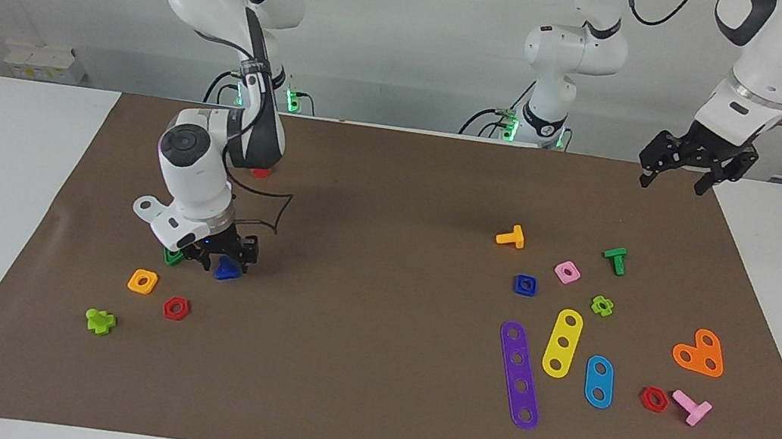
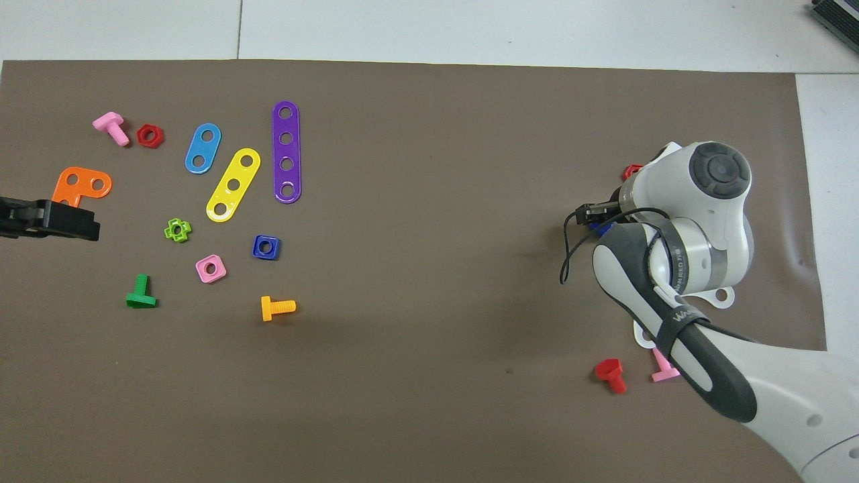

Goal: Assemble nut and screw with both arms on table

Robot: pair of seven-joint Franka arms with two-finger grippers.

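Blue screw (image 1: 226, 270) lay on the brown mat (image 1: 363, 415) between the lowered right gripper's (image 1: 223, 257) fingers, grip uncertain; blue nut (image 1: 525, 285) sat untouched well apart among loose parts; left gripper (image 1: 682, 171) moved, fingers spread; assembly not begun.

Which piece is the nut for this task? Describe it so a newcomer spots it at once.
On the brown mat, look at the cluster of toy parts toward the left arm's end. The nut lies flat beside the pink square nut, nearer to the robots than the purple strip. It is the only blue square with a round centre hole.
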